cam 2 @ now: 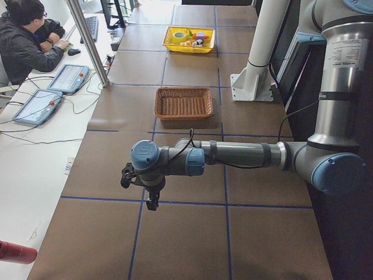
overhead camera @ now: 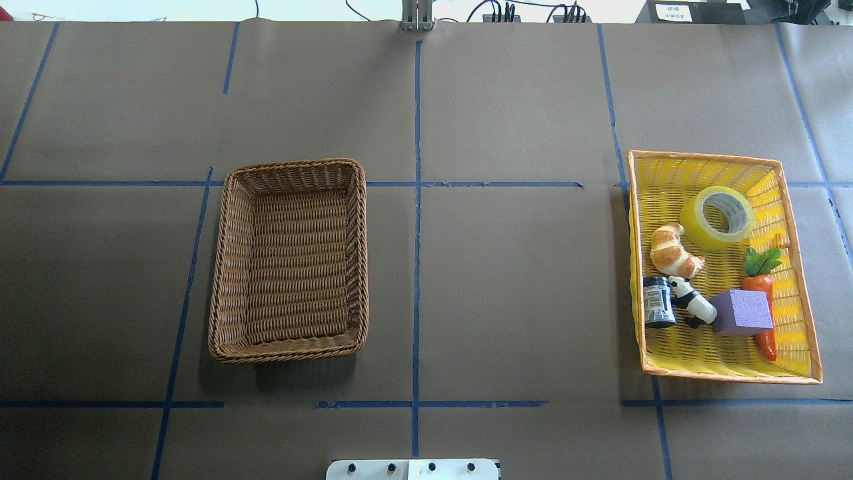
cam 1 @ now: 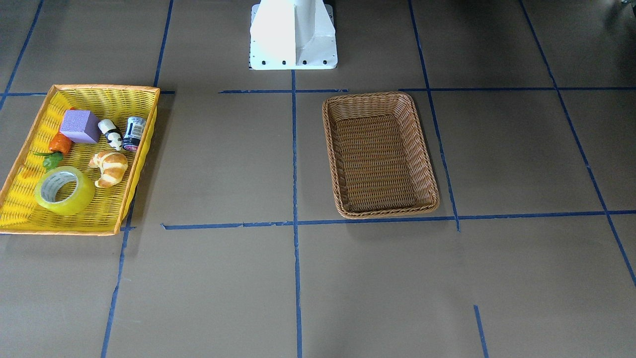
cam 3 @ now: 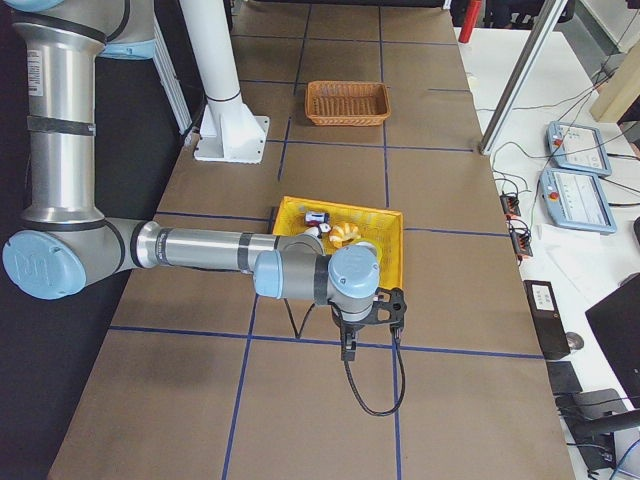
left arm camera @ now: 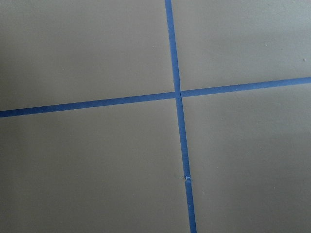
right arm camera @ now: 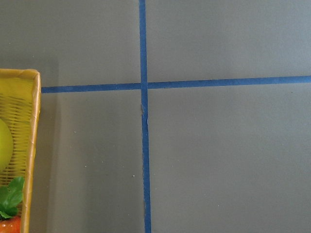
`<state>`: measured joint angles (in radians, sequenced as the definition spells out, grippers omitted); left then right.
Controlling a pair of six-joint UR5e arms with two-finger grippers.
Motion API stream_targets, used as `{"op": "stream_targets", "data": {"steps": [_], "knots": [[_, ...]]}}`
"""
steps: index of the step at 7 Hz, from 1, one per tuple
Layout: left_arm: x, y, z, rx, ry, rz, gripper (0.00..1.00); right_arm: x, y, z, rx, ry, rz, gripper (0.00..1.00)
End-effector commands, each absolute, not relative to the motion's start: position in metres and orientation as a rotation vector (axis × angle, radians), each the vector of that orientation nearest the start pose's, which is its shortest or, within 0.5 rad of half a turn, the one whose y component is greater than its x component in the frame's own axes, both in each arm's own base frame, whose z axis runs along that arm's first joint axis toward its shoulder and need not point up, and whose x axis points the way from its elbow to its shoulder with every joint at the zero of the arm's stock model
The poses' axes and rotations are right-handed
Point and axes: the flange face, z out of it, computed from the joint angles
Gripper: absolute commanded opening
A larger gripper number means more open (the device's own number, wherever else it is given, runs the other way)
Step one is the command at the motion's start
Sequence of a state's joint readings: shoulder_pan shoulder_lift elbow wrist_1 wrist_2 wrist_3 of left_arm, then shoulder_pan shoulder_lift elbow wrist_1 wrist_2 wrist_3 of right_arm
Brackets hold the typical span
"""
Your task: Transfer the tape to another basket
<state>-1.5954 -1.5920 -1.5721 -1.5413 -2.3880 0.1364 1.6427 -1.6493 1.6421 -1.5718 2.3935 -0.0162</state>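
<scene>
left arm (cam 2: 245,154) and right arm (cam 3: 200,248) stretched level — fingers (cam 2: 152,202) pointing down, state unclear

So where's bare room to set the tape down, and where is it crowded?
The wicker basket is bare inside. The table between both baskets is open too. Crowded: the yellow basket, where the tape lies beside the croissant and carrot.

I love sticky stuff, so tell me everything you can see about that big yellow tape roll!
The tape is a wide roll, see-through yellow outside with a white-grey inner core. It lies flat, hole facing up, on the floor of the yellow mesh basket, at the end far from the robot. The croissant and the carrot's green leaves sit close beside it; whether they touch it is unclear.
</scene>
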Motion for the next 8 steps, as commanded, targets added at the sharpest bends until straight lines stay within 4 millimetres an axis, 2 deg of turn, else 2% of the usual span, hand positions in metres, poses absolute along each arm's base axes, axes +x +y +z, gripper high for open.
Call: {"op": "stream_targets", "data": {"steps": [1,6,8], "knots": [[-0.0728,-0.4991,0.6454,0.064,0.817,0.104,1.0,0.0926,-0.4492,0.6604,0.023,-0.827,0.065,1.0],[-0.0728,-0.4988,0.6437,0.068,0.817,0.104,1.0,0.0923,-0.4476,0.6616,0.019,-0.83,0.069,1.0],[-0.0721,-0.5006,0.6399,0.073,0.816,0.106,1.0,0.0917,-0.452,0.6562,0.031,-0.833,0.064,1.0]]}}
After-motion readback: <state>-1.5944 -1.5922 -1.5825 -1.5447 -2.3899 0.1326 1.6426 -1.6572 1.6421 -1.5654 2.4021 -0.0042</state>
